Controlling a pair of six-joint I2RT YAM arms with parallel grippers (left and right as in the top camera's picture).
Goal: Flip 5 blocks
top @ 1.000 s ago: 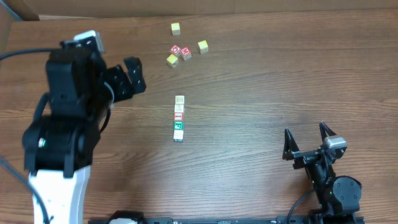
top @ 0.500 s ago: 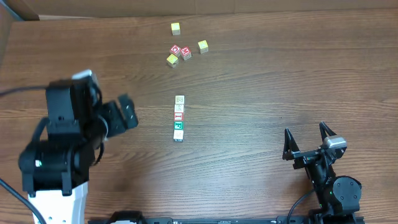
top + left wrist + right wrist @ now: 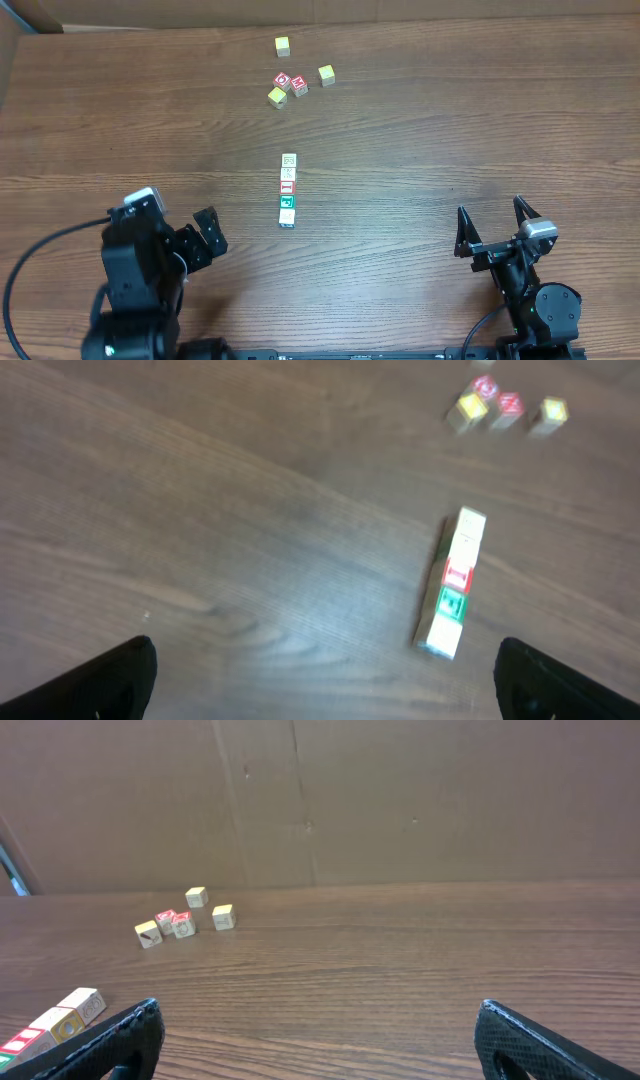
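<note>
Retreating: our left hand [image 3: 203, 240], fingers apart, is leaving the blocks [image 3: 287, 189] ahead.
We are holding nothing; flips done cannot be told.

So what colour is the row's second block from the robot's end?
That block is green, clearest in the left wrist view.

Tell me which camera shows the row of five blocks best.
Overhead: the row of blocks lies whole and sharp, each top separate. Left wrist shows it whole but blurred; right wrist catches only its end.
</note>
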